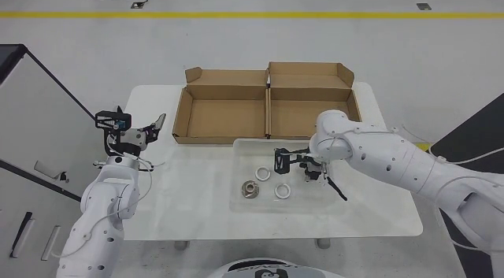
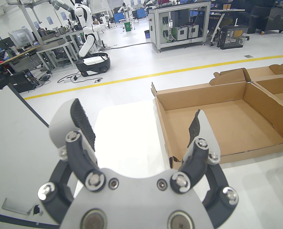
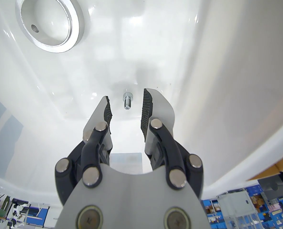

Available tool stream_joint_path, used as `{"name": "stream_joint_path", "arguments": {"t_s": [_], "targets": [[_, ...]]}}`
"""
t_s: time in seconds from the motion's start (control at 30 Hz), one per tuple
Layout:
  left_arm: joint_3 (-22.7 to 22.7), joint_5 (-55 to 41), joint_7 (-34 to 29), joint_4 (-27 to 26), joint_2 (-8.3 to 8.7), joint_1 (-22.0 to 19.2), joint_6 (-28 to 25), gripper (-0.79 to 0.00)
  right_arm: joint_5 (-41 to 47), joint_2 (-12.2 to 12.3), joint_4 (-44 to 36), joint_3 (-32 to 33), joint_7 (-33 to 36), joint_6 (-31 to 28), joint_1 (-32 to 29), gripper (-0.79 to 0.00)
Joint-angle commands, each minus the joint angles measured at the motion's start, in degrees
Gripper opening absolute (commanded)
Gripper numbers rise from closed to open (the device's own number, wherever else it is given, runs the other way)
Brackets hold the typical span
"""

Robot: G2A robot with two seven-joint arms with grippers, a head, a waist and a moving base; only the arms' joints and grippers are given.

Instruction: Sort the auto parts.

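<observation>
Bolt (image 3: pixel 127 101) lies in the tray (image 3: pixel 179 36) between the half-open, empty fingers of the right hand (image 3: pixel 126 96); seemingly the pickup step, next calling for lowering and closing squarely on it.

In the white tray (image 1: pixel 252 152), a bolt (image 3: pixel 127 101) lies in the gap between the parted fingers of the right gripper (image 3: pixel 126 94). From above, three round parts (image 1: pixel 262 173) crowd its 9 o'clock; the tray wall and cardboard boxes (image 1: pixel 224 120) block 12 o'clock.

A pale grey glossy floor (image 1: pixel 331 50) spreads all around, crossed by a straight yellow painted line (image 1: pixel 252 15). Beyond it stand a metal-framed equipment rack (image 2: pixel 179 22), black padded chairs (image 2: pixel 272 20), cluttered grey desks (image 2: pixel 52 46) and a small green bin (image 2: pixel 127 26).
</observation>
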Motion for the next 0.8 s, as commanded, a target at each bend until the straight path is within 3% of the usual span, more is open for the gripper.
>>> {"name": "stream_joint_path", "arguments": {"t_s": [0.0, 0.3, 0.43, 0.47, 0.77], "targets": [[0.0, 0.0, 0.0, 0.0, 0.0, 0.0, 0.0, 0.0, -0.15, -0.17, 0.3, 0.0, -0.09, -0.09, -0.06, -0.483], [0.0, 0.0, 0.0, 0.0, 0.0, 0.0, 0.0, 0.0, -0.62, -0.87, 2.05, 0.0, -0.83, -0.83, -0.24, -0.542], [0.0, 0.0, 0.0, 0.0, 0.0, 0.0, 0.0, 0.0, -0.49, -1.09, 2.61, 0.0, -0.88, -0.88, -0.24, -0.711], [0.0, 0.0, 0.0, 0.0, 0.0, 0.0, 0.0, 0.0, -0.48, -1.12, 2.68, 0.0, -0.88, -0.88, -0.21, -0.785], [0.0, 0.0, 0.0, 0.0, 0.0, 0.0, 0.0, 0.0, 0.7, -0.46, 1.91, 0.0, -1.65, -1.65, 1.33, -0.785]]}}
